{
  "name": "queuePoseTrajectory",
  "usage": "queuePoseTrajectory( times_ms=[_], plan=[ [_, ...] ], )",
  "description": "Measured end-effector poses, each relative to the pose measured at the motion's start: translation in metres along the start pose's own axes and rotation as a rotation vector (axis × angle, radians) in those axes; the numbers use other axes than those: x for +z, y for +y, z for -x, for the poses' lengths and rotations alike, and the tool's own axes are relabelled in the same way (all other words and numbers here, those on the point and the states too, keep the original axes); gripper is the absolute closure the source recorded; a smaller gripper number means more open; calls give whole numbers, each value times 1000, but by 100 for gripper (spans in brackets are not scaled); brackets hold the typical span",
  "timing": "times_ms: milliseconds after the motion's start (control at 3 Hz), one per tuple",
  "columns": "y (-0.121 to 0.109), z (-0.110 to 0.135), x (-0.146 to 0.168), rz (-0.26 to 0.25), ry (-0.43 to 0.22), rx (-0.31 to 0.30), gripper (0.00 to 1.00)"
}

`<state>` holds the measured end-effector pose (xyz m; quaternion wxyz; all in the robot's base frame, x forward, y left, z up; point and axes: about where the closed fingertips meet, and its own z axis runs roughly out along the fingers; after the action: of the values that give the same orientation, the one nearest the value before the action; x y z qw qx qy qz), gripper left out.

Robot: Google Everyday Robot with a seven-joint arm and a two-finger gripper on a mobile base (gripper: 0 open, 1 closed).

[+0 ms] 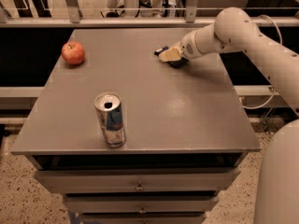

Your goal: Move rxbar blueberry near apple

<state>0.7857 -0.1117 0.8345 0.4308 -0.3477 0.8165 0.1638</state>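
Observation:
The rxbar blueberry [161, 50] is a small dark bar lying on the far right part of the grey table [187, 106]; only its dark end shows, sticking out to the left of the gripper. My gripper [169, 56] is down at the table surface right over the bar and hides most of it. The white arm reaches in from the right. The red apple [73, 53] sits near the far left corner of the table, well apart from the bar and the gripper.
A silver-and-blue drink can [110, 119] stands upright at the front left of the table. The table top sits on a cabinet with drawers [139, 186]. A railing [140, 20] runs behind the far edge.

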Motion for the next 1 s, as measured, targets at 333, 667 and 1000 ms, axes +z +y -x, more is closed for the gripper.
queuePoseTrajectory(
  times_ms=[333,667,1000],
  plan=[
    [0,0,0,0,0,0,100],
    [0,0,0,0,0,0,100],
    [0,0,0,0,0,-1,100]
  ],
)
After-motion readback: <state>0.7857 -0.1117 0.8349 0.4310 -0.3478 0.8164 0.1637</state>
